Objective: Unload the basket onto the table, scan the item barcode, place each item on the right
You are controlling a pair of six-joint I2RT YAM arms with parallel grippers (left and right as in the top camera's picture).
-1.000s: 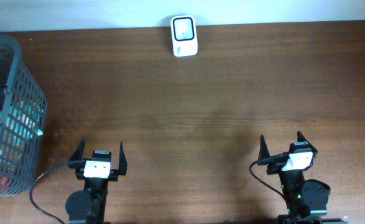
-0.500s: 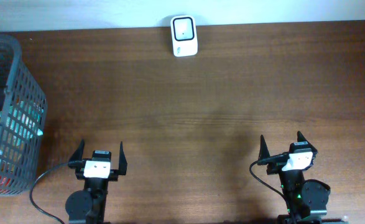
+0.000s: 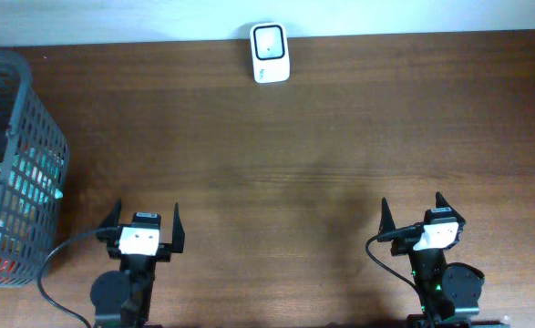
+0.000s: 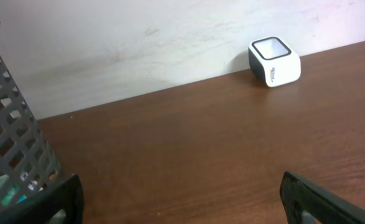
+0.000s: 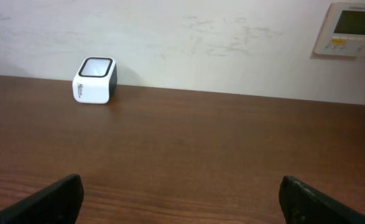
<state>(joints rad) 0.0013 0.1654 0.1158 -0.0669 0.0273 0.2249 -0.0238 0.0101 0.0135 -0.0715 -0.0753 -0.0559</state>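
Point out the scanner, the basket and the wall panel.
scanner [image 3: 270, 53]: overhead view, on its top face.
basket [image 3: 35, 150]: overhead view, on its mesh side wall.
wall panel [image 5: 350, 31]: right wrist view, on the middle of its front.

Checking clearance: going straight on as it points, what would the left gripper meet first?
Likely nothing near: the left gripper faces bare table up to the wall, with the basket left of that line and the scanner right.
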